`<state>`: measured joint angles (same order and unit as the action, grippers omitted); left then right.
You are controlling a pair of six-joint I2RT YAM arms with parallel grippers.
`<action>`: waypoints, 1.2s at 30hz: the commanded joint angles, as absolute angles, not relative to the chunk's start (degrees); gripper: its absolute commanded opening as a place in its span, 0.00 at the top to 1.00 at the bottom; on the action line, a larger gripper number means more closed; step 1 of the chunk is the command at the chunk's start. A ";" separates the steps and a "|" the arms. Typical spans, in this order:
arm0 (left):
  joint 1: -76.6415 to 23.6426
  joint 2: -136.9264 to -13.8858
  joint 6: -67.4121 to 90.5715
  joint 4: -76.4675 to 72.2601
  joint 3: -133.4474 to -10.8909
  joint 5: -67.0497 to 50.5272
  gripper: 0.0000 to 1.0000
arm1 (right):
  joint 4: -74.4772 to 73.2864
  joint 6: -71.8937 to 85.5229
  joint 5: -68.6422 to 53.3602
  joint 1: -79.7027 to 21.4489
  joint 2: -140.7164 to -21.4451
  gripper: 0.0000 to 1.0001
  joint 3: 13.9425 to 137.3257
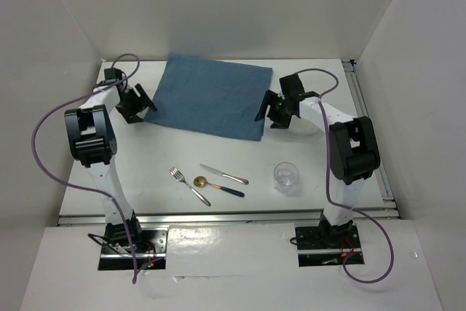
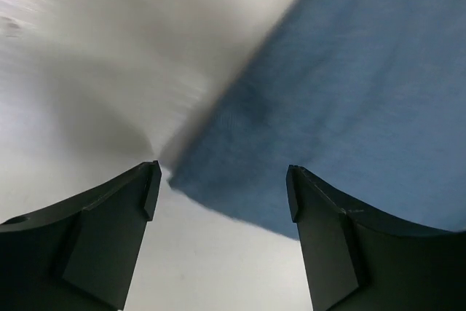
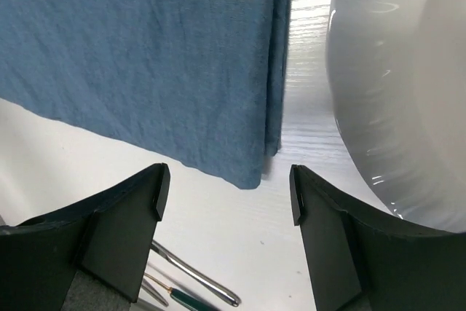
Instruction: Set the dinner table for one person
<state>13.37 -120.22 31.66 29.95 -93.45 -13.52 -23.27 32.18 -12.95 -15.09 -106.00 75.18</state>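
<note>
Judging by how things lie, the setting is barely begun. The large flat white rectangular bench (image 1: 153, 158) with a metal rail along its front edge carries everything and fills the space ahead of both arm bases. A blue rectangular cloth placemat (image 1: 211, 100) lies flat toward its far middle, slightly askew, so that step looks unfinished.

The left gripper (image 2: 222, 180) hovers over the mat's near left corner with jaws spread wide and nothing between them. The right gripper (image 3: 226, 180) hangs at the near right corner, jaws likewise spread and empty.

Nothing rests on the mat. A silver fork (image 1: 189, 187), a gold-bowled spoon with a dark green handle (image 1: 218, 188) and a silver knife (image 1: 224, 174) lie together on the bare bench, well apart from the mat, with a clear drinking glass (image 1: 286, 176) to their right. All four need placing. A glossy white curved surface (image 3: 408, 92) shows just right of the mat in the right wrist view; I cannot tell what it is.
</note>
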 commanded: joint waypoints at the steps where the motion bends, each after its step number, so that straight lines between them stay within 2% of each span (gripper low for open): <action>1: 13.18 -124.97 31.20 28.83 -95.36 -17.84 0.12 | -20.92 35.42 -14.24 -14.77 -106.25 0.21 75.06; 6: 12.05 -128.85 31.20 28.13 -97.56 -18.37 0.17 | -20.92 35.95 -12.92 -15.29 -111.00 0.21 76.38; 10: 10.99 -130.69 31.73 27.07 -99.14 -19.24 0.33 | -19.69 36.47 -12.58 -16.43 -115.30 0.28 78.65; 11: 10.99 -130.69 31.73 27.07 -99.14 -19.94 0.46 | -19.69 36.47 -11.96 -16.44 -116.01 0.29 79.18; 12: 10.99 -130.69 31.73 27.07 -99.14 -20.47 0.55 | -19.69 36.47 -11.95 -16.44 -117.41 0.31 79.19; 13: 10.99 -130.69 31.73 26.55 -99.14 -20.48 0.70 | -19.69 35.95 -11.95 -16.96 -117.94 0.33 80.06; 14: 10.99 -130.69 31.73 26.54 -98.53 -21.17 0.93 | -19.69 35.95 -11.34 -16.96 -118.47 0.35 80.76; 15: 10.46 -130.69 31.73 27.07 -98.53 -21.18 1.00 | -20.38 35.95 -11.34 -16.96 -119.00 0.39 80.77; 17: 10.46 -129.64 31.73 27.77 -97.39 -21.18 1.00 | -20.92 35.33 -9.76 -17.49 -119.53 0.60 82.17; 19: 10.46 -127.20 31.73 28.64 -95.98 -19.96 1.00 | -21.53 34.72 -8.88 -17.49 -119.53 0.75 82.18; 20: 10.46 -125.96 31.73 28.65 -93.71 -19.95 1.00 | -22.06 34.72 -8.35 -17.49 -118.66 0.92 81.57; 21: 10.46 -124.56 31.73 28.65 -92.30 -19.95 1.00 | -22.06 34.19 -7.31 -17.49 -118.65 0.99 81.56; 31: 10.46 -105.67 32.78 31.46 -73.93 -15.21 1.00 | -23.81 31.20 -2.91 -17.49 -110.05 1.00 73.75; 36: 10.46 -103.36 32.61 31.55 -70.05 -14.15 1.00 | -23.82 31.20 -1.33 -18.54 -105.04 1.00 67.86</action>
